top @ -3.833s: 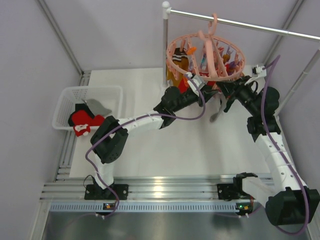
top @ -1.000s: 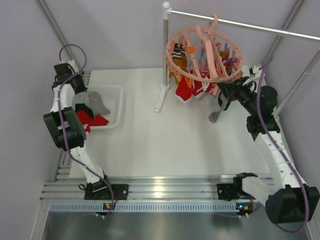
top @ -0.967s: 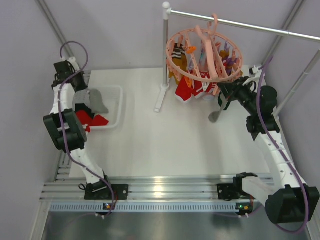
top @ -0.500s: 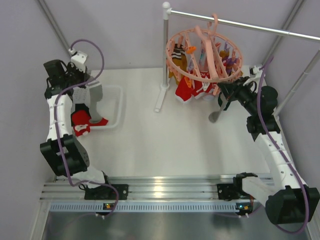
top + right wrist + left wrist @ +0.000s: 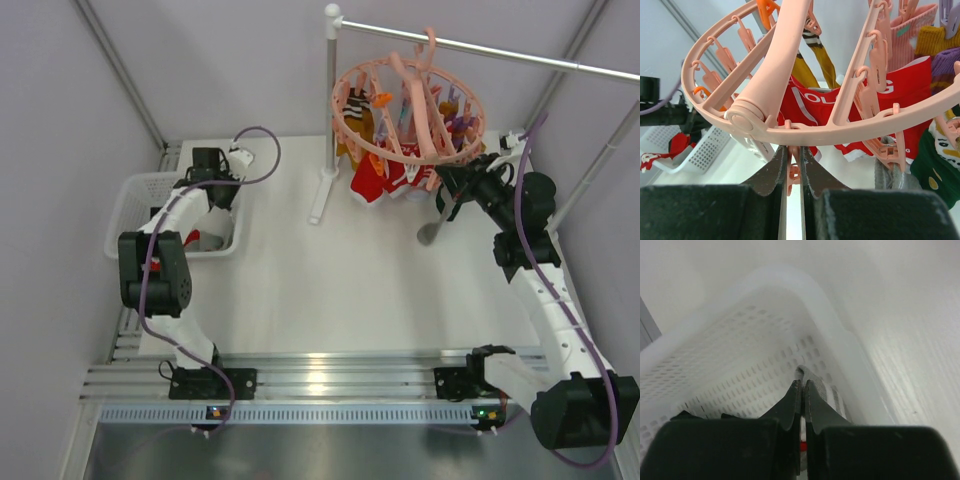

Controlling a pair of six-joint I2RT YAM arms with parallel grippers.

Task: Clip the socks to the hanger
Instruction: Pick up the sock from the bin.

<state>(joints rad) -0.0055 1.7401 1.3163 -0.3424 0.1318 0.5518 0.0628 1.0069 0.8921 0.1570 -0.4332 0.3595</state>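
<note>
While the right gripper (image 5: 792,150) is pinching a clip (image 5: 793,172) at lower centre, the hanger (image 5: 840,131) is hanging just above, ring roughly level (hook upward). The left gripper (image 5: 801,386) is sitting closed.

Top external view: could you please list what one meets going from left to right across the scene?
White basket → rail's upright pole → hanger → right arm's elbow. Both grippers overlap other things, so they are left out.

This is a robotics lab cell. Plain grey panels (image 5: 230,70) enclose a white tabletop (image 5: 330,290). Aluminium rails (image 5: 330,378) line its near edge.
</note>
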